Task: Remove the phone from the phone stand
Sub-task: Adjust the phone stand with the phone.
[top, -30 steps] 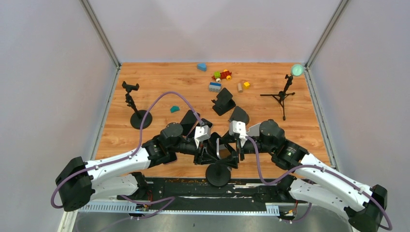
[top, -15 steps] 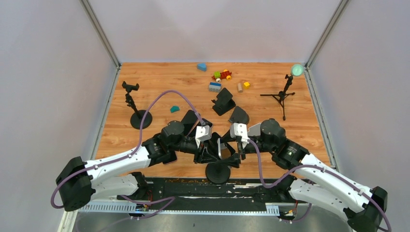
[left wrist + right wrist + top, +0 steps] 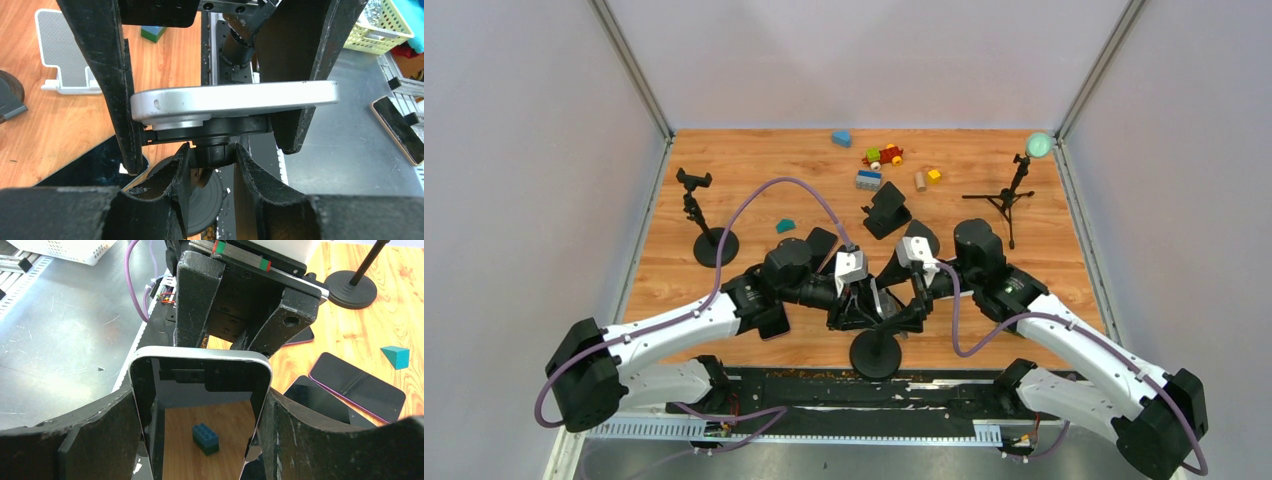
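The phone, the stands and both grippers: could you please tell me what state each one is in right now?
phone: seated on the stand's mount, not yet lifted off.
phone stand: standing on its base, gripped at the neck below its mount.
left gripper: shut on the phone stand.
right gripper: shut on the phone's long sides.
second stand: upright, holding nothing.
spare phone: lying flat, screen dark.

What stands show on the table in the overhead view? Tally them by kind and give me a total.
Pole stands on round bases: 2
Tripod stands: 1
Black wedge stands: 2
Total: 5
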Controlling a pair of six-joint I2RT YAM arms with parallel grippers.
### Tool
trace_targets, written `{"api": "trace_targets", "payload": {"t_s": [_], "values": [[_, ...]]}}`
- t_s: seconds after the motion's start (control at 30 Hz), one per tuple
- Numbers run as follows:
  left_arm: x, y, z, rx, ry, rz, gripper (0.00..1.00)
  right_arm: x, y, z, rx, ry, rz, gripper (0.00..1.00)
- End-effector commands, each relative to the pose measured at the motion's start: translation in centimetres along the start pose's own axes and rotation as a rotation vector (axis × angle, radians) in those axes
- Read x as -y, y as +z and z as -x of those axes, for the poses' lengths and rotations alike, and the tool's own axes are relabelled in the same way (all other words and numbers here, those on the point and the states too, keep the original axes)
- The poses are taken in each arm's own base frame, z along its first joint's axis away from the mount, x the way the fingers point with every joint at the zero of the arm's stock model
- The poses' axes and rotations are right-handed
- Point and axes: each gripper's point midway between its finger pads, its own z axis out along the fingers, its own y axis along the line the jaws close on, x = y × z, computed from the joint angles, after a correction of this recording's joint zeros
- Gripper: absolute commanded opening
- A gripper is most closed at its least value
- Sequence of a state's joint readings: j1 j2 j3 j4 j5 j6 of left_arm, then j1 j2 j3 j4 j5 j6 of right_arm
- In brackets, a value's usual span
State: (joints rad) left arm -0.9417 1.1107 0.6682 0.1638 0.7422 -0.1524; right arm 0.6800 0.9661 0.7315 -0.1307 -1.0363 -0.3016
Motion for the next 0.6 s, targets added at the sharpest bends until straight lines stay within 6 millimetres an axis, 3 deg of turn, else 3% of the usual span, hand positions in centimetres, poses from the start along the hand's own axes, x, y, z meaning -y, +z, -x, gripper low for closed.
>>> {"api": "trace_targets", "payload": {"t_s": [0.0,0.4,0.57], "values": [[4.9,0.4,2.8,0.038,0.125,-0.24,0.0,4.0,-0.4,-0.7,-0.045,-0.106,-0.13,0.0],[6.6,1.5,3.6,0.047,0.146,-0.294,0.0,7.4,-0.8,-2.9,-0.106,-0.083,-0.293,0.0],[7.2,1.5,3.5,0.045,0.146,-0.309,0.0,8.2,-0.9,-2.8,-0.099,-0.085,-0.302,0.0]]}}
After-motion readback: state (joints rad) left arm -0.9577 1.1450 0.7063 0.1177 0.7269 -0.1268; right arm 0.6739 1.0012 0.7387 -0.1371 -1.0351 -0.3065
